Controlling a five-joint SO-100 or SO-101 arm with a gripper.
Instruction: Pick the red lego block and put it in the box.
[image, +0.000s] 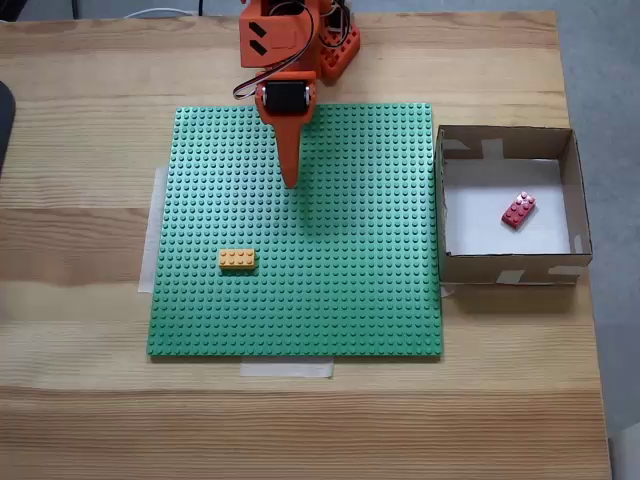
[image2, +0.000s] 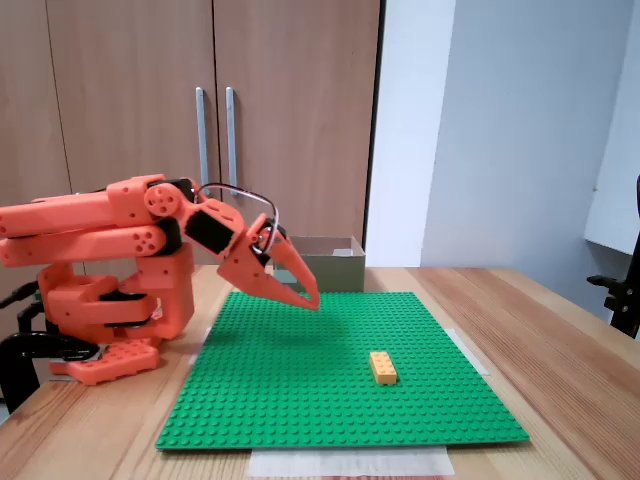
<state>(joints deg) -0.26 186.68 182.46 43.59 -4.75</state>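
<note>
Pale wooden planks make up the table (image: 80, 400), and a strip of pale tape (image: 286, 368) sits on them at the near edge of the green baseplate (image: 350, 300) in the fixed view from above. That studded baseplate covers part of the tabletop.

On it lies a yellow-orange brick (image: 237, 260), well short of the fingertips and a little to their left in the view from above; in the fixed view from the side the same brick (image2: 382, 367) lies nearer the camera than the fingertips and to their right.

Above the baseplate hangs the orange gripper (image: 291, 180), its fingers drawn together into one narrow point with nothing between them. From the side the gripper (image2: 310, 298) slopes down toward the studs but stays clear of them.

Well to the right of the fingertips in the view from above stands the box (image: 505, 268), just beside the baseplate's right edge. The red lego block (image: 518, 209) lies on its white floor, turned at an angle, toward the right wall. From the side the box (image2: 335, 270) shows beyond the fingertips.

Farthest back are wooden cabinet doors (image2: 290, 120).
</note>
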